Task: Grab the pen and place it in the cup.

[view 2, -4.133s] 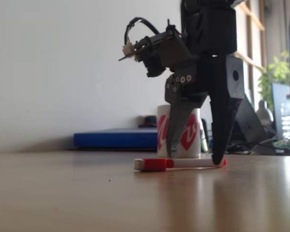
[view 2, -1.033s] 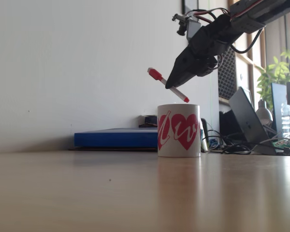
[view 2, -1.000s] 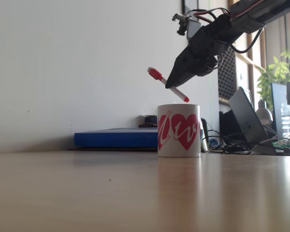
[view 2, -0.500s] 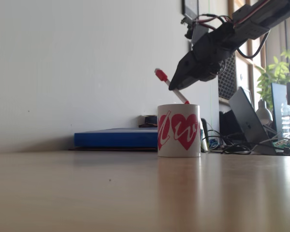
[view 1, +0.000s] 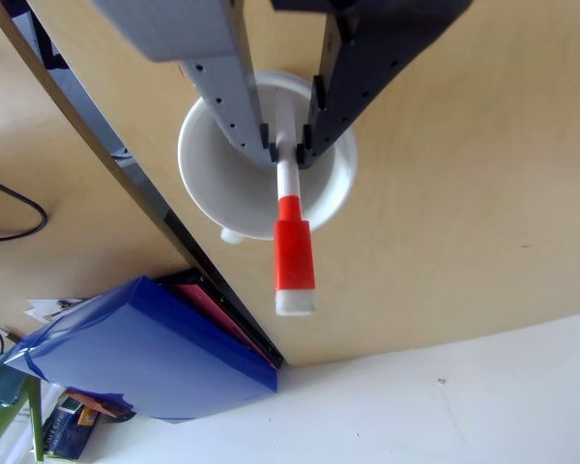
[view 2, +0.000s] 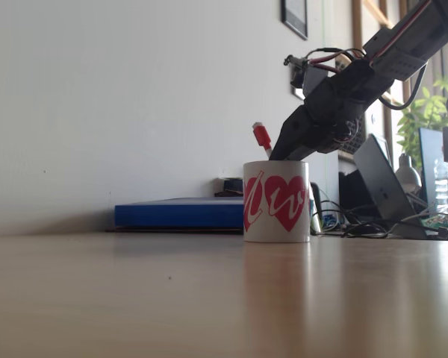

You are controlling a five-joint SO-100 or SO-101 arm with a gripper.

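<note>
Pen [view 1: 293,232] halfway down into the cup [view 1: 329,198]

Pincer [view 1: 288,150] clamped on the white barrel right over the mug's mouth, red cap poking up past the rim, mug sitting on the table [view 2: 134,298].

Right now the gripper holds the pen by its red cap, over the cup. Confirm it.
Not quite. In the other view the gripper holds the pen by its white barrel; the red cap hangs free beyond the fingers. It is over the cup, as you said.

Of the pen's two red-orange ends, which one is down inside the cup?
The small tip end. The pen hangs in the gripper over the cup; its blocky capped end sticks up above the rim.
</note>
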